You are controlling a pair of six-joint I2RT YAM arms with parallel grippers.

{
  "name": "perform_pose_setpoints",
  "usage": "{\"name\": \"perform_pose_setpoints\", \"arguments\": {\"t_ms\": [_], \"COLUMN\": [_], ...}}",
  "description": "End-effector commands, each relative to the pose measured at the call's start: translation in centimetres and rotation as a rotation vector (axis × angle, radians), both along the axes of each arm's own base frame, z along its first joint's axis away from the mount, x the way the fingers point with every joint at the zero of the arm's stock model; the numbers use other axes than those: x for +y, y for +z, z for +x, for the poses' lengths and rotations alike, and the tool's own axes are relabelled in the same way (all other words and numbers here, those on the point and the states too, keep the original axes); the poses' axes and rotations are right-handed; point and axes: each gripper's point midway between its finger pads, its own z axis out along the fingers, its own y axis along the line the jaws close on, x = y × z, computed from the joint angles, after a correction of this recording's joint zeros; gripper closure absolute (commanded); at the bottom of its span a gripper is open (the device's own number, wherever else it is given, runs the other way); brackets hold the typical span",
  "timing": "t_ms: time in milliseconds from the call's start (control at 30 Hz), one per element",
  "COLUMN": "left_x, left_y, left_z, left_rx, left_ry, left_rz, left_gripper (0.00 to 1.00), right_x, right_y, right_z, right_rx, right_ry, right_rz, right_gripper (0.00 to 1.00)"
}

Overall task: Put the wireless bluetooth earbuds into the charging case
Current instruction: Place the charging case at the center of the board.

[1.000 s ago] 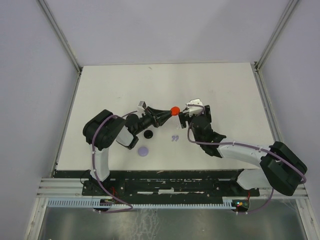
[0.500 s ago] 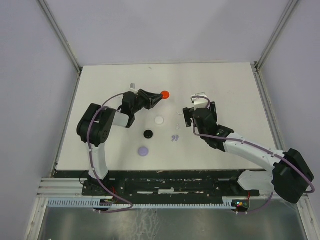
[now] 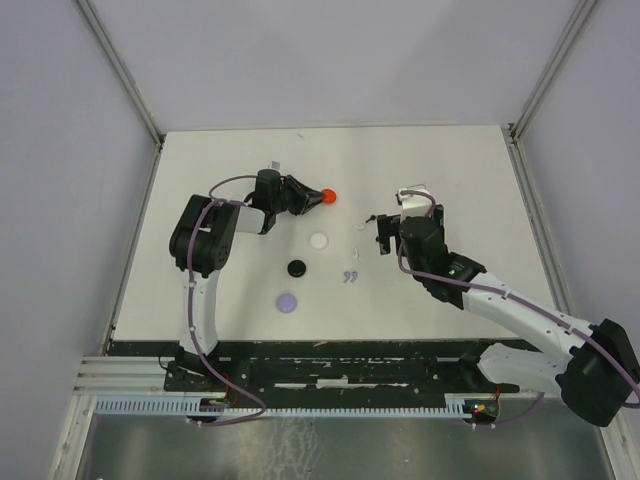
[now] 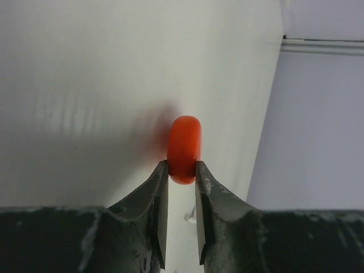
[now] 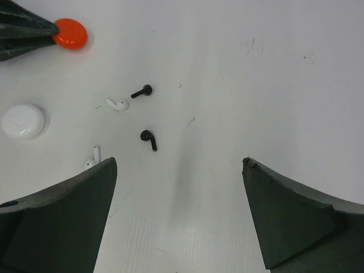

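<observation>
**Left jaws pinch a red disc; right jaws gape over loose earbuds**

In the left wrist view, the left gripper (image 4: 182,170) is clamped narrow on the near rim of the red disc (image 4: 183,145). The disc stands edge-on at frame centre, over the white table (image 4: 85,85). Whether the disc touches the surface cannot be told.

From above, this pair sits left of centre, and the disc points toward the frame's right.

The right gripper (image 5: 180,162) is spread wide and holds nothing, its two dark fingers (image 5: 62,222) filling the lower corners of the right wrist view. Just above the gap lie two black earbuds (image 5: 149,138), one above the other and apart. Left of them lie two white earbuds (image 5: 118,104), the lower one near the left finger's tip. Further left is a white disc (image 5: 23,121), and the red disc shows in the upper left corner.

In the top view, two lavender earbuds (image 3: 350,277) lie side by side below centre. A black disc (image 3: 297,268) and a lavender disc (image 3: 287,301) lie to their left.
</observation>
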Motion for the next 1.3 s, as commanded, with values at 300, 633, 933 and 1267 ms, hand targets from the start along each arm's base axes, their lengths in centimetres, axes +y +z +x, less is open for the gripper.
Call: {"name": "perform_pose_setpoints", "arguments": {"t_ms": [300, 633, 933, 1267], "left_x": [0.9, 2.5, 5.7, 7.3], "left_y": [-2.6, -0.5, 2.4, 8.9], "left_z": [0.5, 0.0, -1.3, -7.9], "left_rx": [-0.007, -0.048, -0.093, -0.240], "left_ry": [-0.077, -0.061, -0.016, 0.028], "left_rz": [0.202, 0.211, 0.200, 0.179], "left_gripper": [0.96, 0.70, 0.48, 0.45], "right_x": [0.4, 0.7, 2.4, 8.9], "right_y": [0.8, 0.9, 0.3, -2.4], "right_z": [0.0, 0.0, 1.5, 3.5], "right_rx": [0.004, 0.008, 0.043, 0.185], "right_ry": [-0.003, 0.011, 0.036, 0.201], "right_rz": [0.051, 0.056, 0.023, 0.079], "right_gripper": [0.00, 0.00, 0.00, 0.03]}}
